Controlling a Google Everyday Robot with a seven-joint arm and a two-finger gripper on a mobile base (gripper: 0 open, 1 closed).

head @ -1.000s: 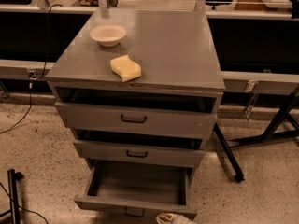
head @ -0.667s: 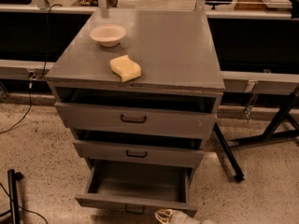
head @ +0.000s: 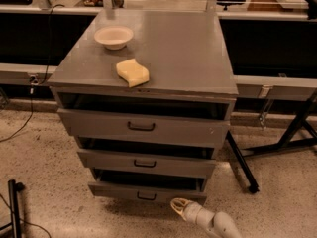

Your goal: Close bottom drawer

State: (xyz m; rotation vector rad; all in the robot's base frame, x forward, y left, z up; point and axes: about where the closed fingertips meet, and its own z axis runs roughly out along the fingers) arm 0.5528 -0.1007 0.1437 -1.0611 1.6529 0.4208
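Observation:
The bottom drawer (head: pixel 146 193) is the lowest of three grey drawers in the metal cabinet (head: pixel 198 58). It stands only slightly out, about level with the middle drawer (head: pixel 145 163), showing a narrow dark gap above its front and a small dark handle. My gripper (head: pixel 179 206) comes in from the bottom right, its pale tip just below and in front of the drawer's front panel, right of the handle. The top drawer (head: pixel 141 127) also stands slightly open.
A white bowl (head: pixel 113 36) and a yellow sponge (head: pixel 132 73) lie on the cabinet top. A black table leg (head: pixel 241 162) slants to the floor at the right. A black stand (head: pixel 14 207) is at the bottom left. Cables run along the floor at left.
The bottom drawer was pulled far out with its inside showing; now it is pushed nearly in. My gripper has moved forward with the drawer front.

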